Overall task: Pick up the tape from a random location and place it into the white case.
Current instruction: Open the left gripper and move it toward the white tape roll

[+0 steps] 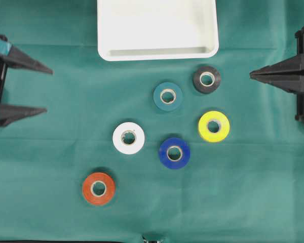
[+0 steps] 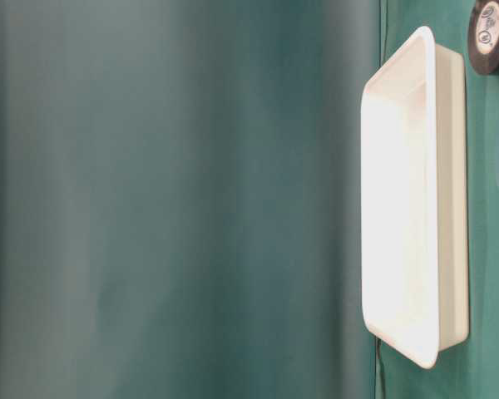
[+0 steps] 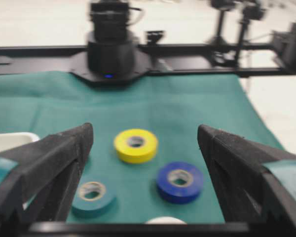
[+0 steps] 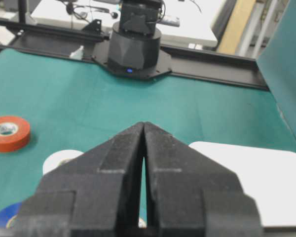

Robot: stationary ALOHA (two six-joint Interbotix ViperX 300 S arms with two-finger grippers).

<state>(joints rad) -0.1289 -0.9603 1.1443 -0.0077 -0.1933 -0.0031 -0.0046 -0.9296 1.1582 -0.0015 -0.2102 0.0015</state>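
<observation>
My left gripper (image 1: 46, 90) hangs spread wide at the cloth's edge, touching nothing. Six tape rolls lie flat between my arms: orange (image 1: 98, 188), white (image 1: 128, 137), teal (image 1: 167, 96), blue (image 1: 174, 152), black (image 1: 206, 79), yellow (image 1: 214, 126). The shallow white rectangular plastic case (image 1: 157, 50) sits empty beyond them. My right gripper (image 1: 251, 75) is pressed together, holding nothing.

Green cloth (image 1: 253, 192) covers table; black rail (image 3: 187, 49) behind.

Even bright light, soft shadows, blurred left-wrist view
</observation>
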